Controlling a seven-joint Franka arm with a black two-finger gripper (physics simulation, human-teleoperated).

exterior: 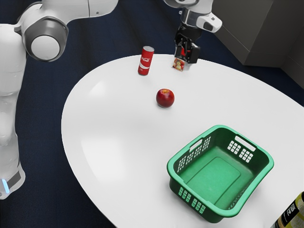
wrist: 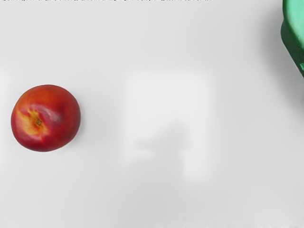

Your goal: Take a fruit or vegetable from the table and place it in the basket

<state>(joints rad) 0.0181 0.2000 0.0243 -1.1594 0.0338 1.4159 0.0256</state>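
Up by the far edge of the table [exterior: 78,118], seen from the exterior side, hangs my gripper [exterior: 185,59] — fingers apart, nothing grasped as far as I can make out. Some red shows between them, and I take that for part of the small printed carton [exterior: 178,64] just behind, not a catch.

So here's the score: the apple [exterior: 165,98] sits out on the tabletop, and the green basket [exterior: 213,175] stands with a bare floor. Nothing has been delivered; the whole job is ahead, from lining up and lowering to gripping, lifting, carrying across and letting go inside.

Now, where's our fruit? In the exterior view it lies between my hand and the basket, closer to my hand, inward from that far edge. The wrist view puts it well off-centre, its yellow-streaked stem hollow facing up, so I'm not squared up over it. That calls for a sideways shift to centre it, then a straight drop with the fingers astride its round sides — a lopsided pinch could send it rolling.

Company on the table: the red soda can [exterior: 146,61] stands upright near the far edge, on the apple's arm-base side. I'd want to keep clear of that on the way down.
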